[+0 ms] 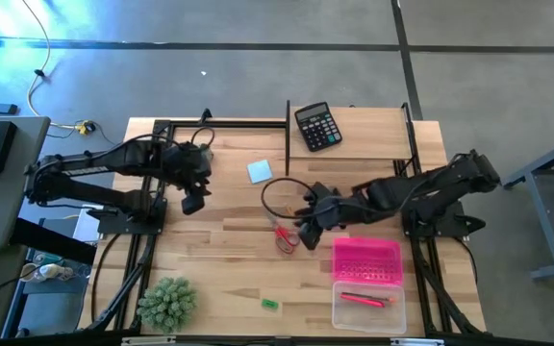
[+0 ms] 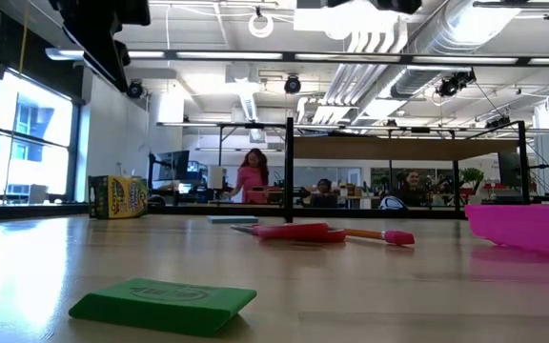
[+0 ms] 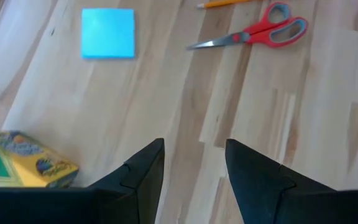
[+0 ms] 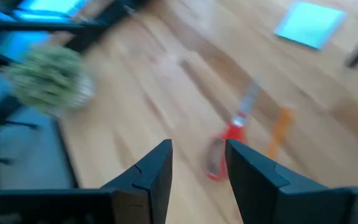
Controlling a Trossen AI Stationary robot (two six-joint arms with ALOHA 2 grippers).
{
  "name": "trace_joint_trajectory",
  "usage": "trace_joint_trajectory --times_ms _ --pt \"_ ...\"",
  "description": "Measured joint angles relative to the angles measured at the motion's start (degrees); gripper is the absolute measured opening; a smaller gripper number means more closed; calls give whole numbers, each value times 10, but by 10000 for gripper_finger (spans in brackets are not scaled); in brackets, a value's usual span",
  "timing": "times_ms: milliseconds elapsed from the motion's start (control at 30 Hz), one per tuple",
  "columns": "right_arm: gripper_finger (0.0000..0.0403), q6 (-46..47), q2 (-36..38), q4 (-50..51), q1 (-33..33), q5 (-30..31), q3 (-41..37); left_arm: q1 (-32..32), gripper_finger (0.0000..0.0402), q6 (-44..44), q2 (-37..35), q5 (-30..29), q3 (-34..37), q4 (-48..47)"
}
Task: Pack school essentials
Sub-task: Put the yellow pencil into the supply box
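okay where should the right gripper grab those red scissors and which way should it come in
Probably across the closed blades, near the pivot. The red scissors lie flat on the table, so coming straight down from above looks best, fingers either side of the narrow metal part rather than the wide handle loops. The right gripper hovers open close beside them. An orange pencil lies alongside, so keep clear of it.
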State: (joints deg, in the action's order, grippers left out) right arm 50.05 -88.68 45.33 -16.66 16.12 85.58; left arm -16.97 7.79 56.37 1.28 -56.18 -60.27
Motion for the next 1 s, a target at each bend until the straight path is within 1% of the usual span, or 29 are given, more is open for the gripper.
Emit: trace_joint_trajectory --times_ms 100,233,433,633,900,1000 --pt "138 4 -30 90 8 -3 48 -11 159 0 -9 0 7 0" --pt "138 8 -71 131 12 -23 78 -16 158 1 -13 0 10 1" --pt "138 54 -133 141 13 -76 77 -15 159 4 -13 0 10 1" --pt "138 101 -194 150 13 -117 76 -15 159 1 -13 0 10 1" --pt "138 145 -237 162 13 -123 76 -15 159 1 -13 0 10 1" --pt "138 145 -249 164 13 -123 76 -15 159 1 -13 0 10 1"
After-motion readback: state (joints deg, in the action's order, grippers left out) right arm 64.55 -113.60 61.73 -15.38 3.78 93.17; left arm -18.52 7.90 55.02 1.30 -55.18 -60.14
